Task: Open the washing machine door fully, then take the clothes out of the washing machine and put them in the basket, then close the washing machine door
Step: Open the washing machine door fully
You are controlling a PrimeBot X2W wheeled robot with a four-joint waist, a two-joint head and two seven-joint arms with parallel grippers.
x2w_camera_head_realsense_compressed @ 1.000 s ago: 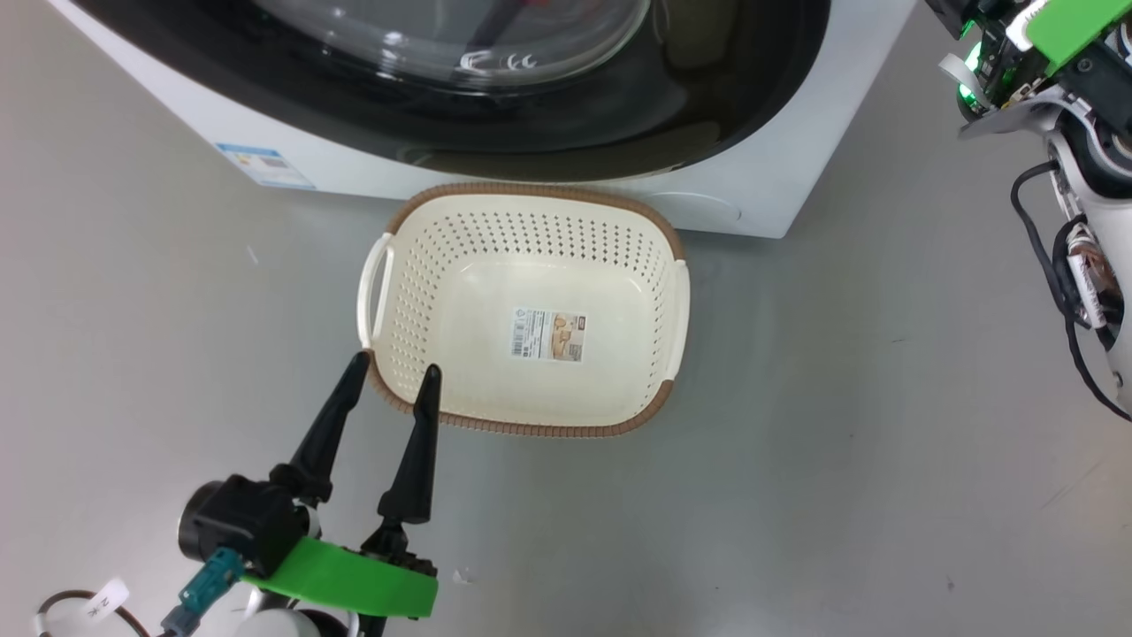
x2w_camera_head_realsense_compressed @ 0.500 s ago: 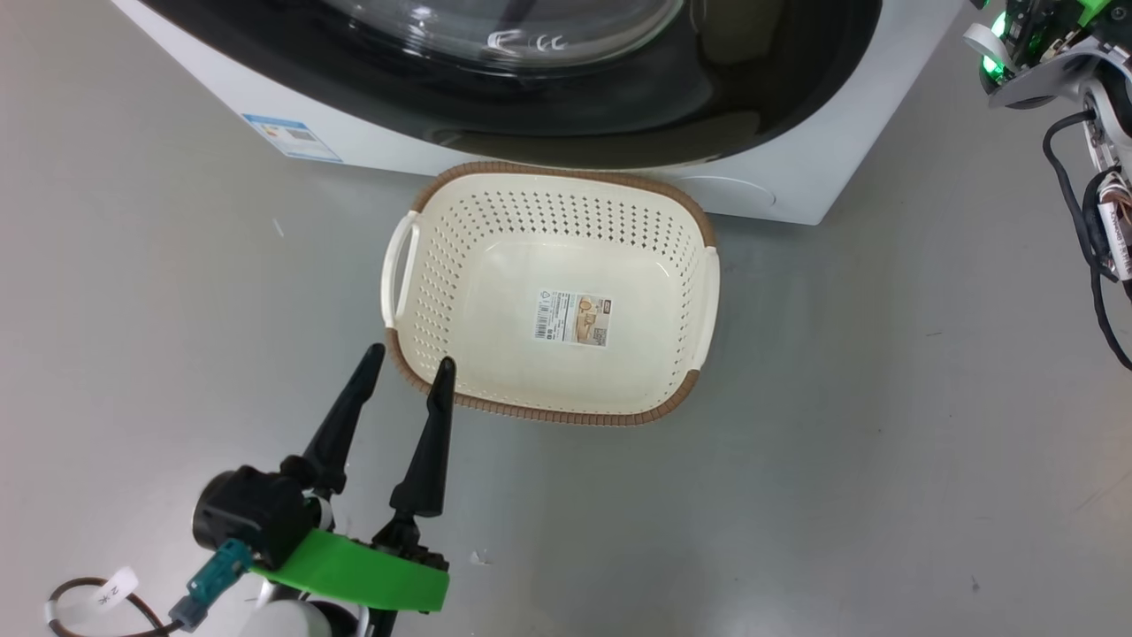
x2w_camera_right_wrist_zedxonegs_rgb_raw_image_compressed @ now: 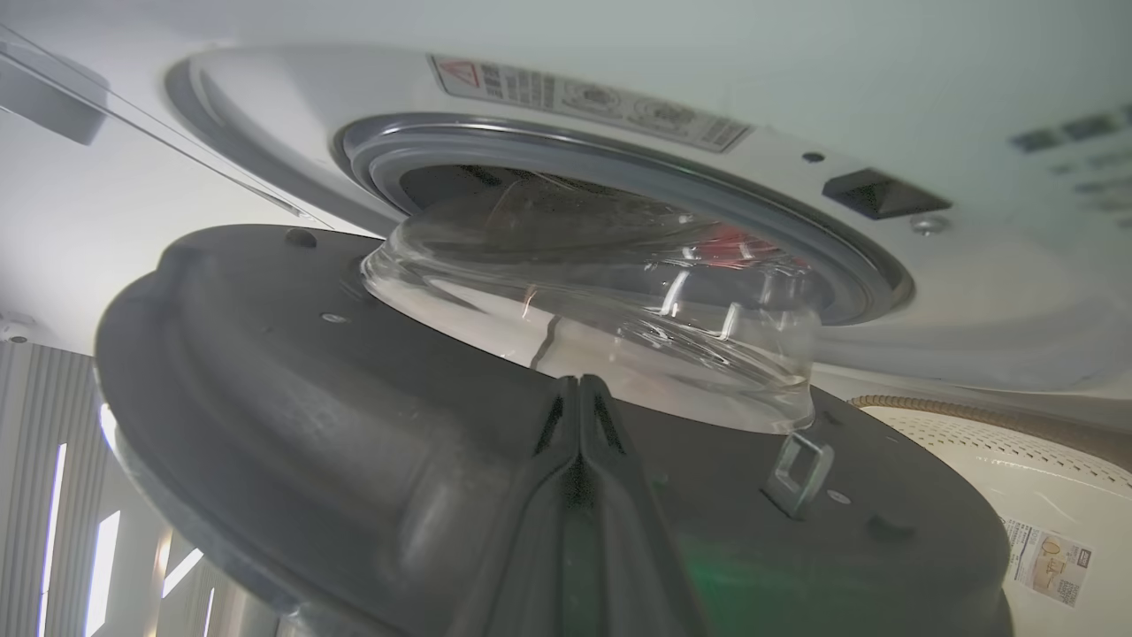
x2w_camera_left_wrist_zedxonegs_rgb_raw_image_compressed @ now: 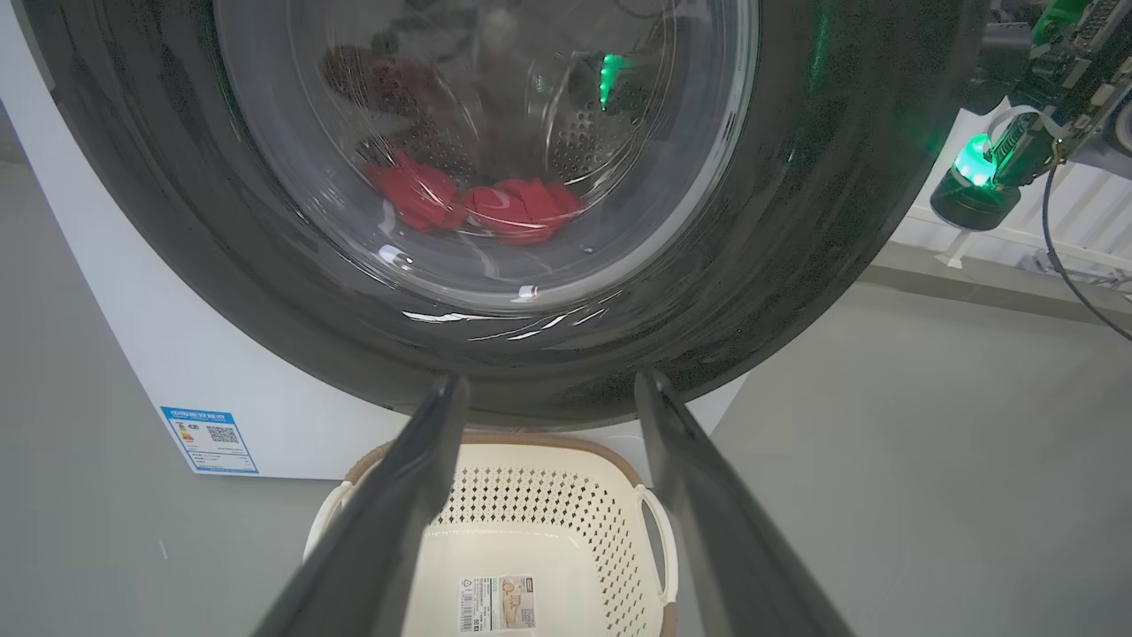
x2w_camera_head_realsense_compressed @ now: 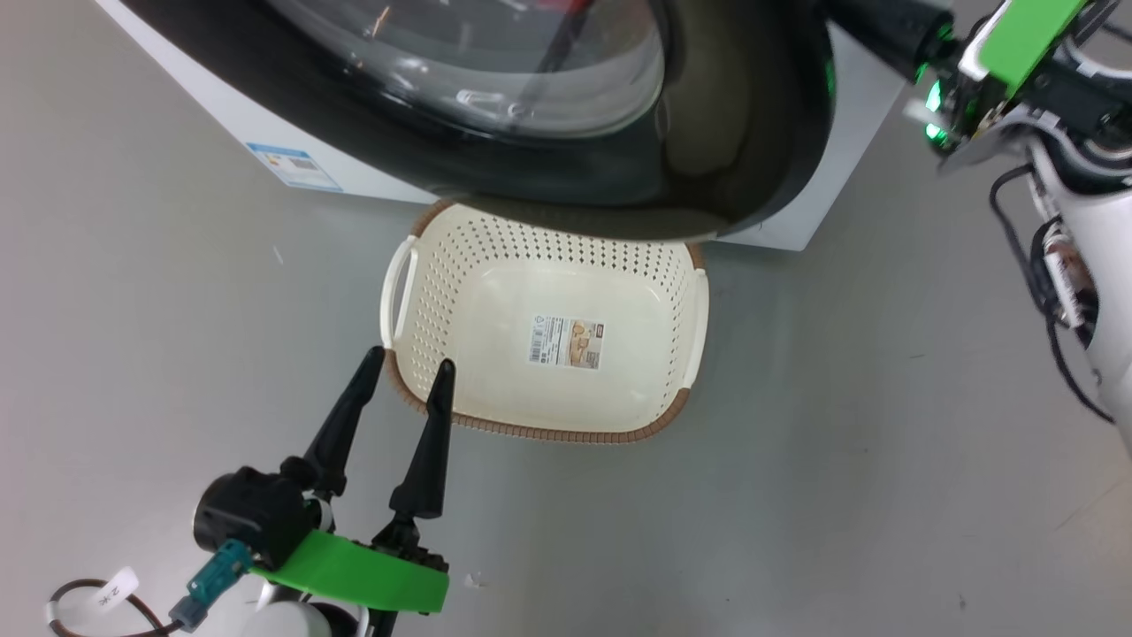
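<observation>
Glossy black door (x2w_camera_head_realsense_compressed: 734,133) overhangs perforated cream basket (x2w_camera_head_realsense_compressed: 439,301)

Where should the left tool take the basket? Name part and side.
Probably the basket's left side handle, from above on the robot's left: an open loop standing off the wall, nearest the open left tool; the washing machine door overhangs the far rim.

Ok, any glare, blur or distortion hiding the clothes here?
Left wrist view: clothes read clearly red through the washing machine door, with bright reflection streaks low on the glass. Head view: glare streaks on the window, glossy rim reflecting. Right wrist view: wide-angle bending, right gripper close and soft, red smeared by the glass bowl.
</observation>
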